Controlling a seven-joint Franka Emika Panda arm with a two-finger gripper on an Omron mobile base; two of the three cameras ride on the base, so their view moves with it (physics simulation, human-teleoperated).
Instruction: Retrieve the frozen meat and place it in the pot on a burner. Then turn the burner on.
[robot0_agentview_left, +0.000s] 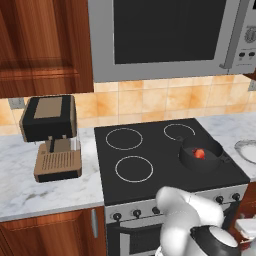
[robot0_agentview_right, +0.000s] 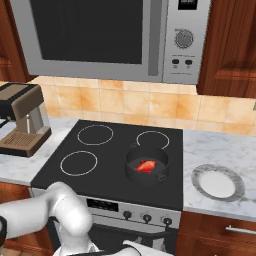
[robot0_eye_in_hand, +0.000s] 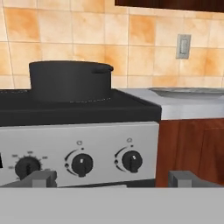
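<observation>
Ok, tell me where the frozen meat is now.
The frozen meat lies inside the pot on the stove's front right burner, left of the grey dish.

You see a glossy white arm (robot0_agentview_left: 187, 210) of rounded, bulbous segments, with a dark, black-ringed joint (robot0_agentview_left: 212, 240).

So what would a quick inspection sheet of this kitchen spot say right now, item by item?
Surface: black stovetop with four ring burners, set in a marble counter.
Job's things: the frozen meat lies inside the pot, which sits on the front right burner; the knobs on the stove front show no hand on them.
Clutter: coffee machine left of the stove; pale grey dish on the right.
Hand: hand is low in front of the knobs, fingertips apart, holding nothing.
Cables: nothing seen.
Surroundings: microwave above, tiled backsplash, wooden cabinets.
</observation>
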